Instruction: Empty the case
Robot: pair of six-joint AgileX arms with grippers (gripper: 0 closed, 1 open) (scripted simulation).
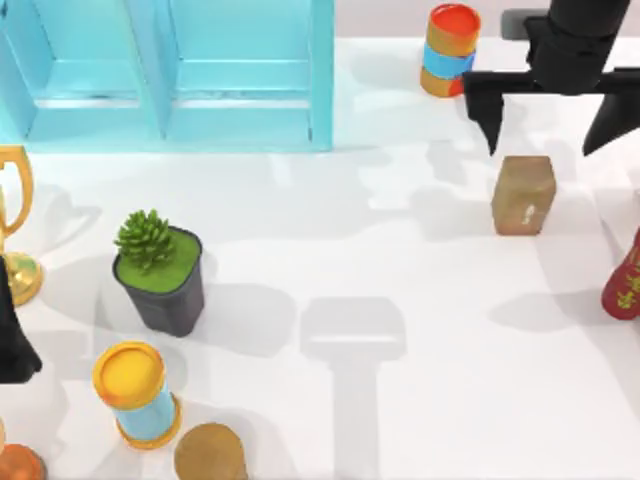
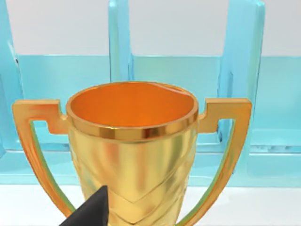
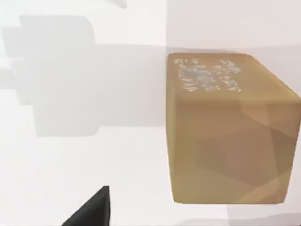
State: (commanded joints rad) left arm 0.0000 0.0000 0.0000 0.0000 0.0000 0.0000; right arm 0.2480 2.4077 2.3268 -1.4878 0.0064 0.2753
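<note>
The case (image 1: pixel 165 70), a big light-blue shelving unit with upright dividers, stands at the table's far left; the compartments in view hold nothing. It also rises behind a gold trophy (image 2: pixel 131 141) in the left wrist view as the case (image 2: pixel 242 70). My right gripper (image 1: pixel 548 125) hangs open at the far right, just beyond a small brown box (image 1: pixel 523 195) that stands on the table, apart from its fingers. The box (image 3: pixel 225 136) looms close in the right wrist view. My left gripper (image 1: pixel 8 335) is open at the left edge, close to the trophy (image 1: pixel 15 215).
A potted green plant (image 1: pixel 160 270) stands left of centre. A yellow-and-blue can (image 1: pixel 135 395), a brown cylinder (image 1: pixel 210 455) and an orange object (image 1: pixel 15 465) sit at the near left. A red, orange and blue can (image 1: pixel 450 50) is at the back; a red bottle (image 1: pixel 625 280) is at the right edge.
</note>
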